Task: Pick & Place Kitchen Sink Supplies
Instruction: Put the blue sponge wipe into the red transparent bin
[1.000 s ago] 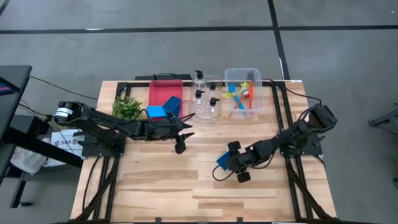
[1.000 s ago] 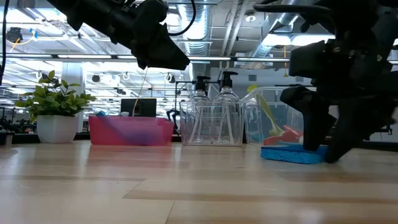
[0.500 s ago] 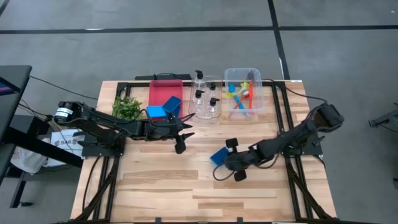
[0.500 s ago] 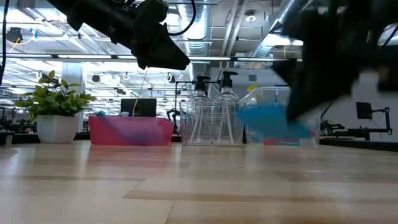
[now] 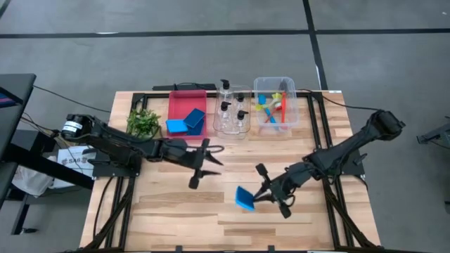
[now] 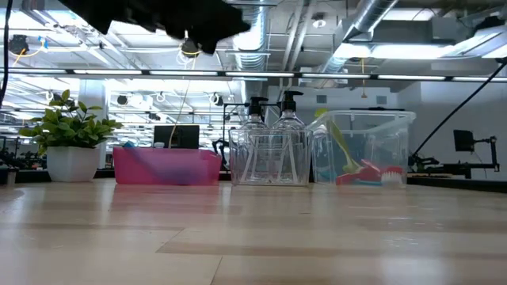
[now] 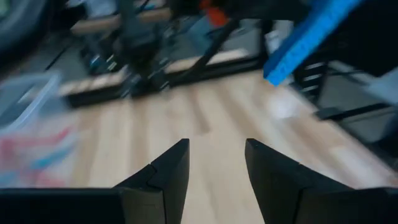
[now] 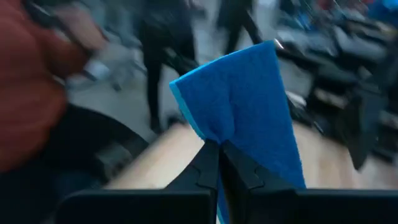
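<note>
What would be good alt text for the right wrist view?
The right pincer is shut on a blue sponge, pinching its lower edge so that the sponge stands up in front of the camera. The background is blurred.

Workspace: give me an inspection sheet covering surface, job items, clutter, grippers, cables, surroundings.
Surface: wooden table, dark frame rails along its sides.
Job's things: one blue sponge gripped by the right gripper, off the table; two more sponges in the red tray; pump bottles in a clear bin; brushes in the other clear bin.
Clutter: potted plant beside the tray.
Grippers: left gripper open, empty, above the table's middle; right gripper shut on the sponge.
Cables: black cable running off the table's left side to a desk.
Surroundings: grey floor with dark lines; open workshop room behind the table.
</note>
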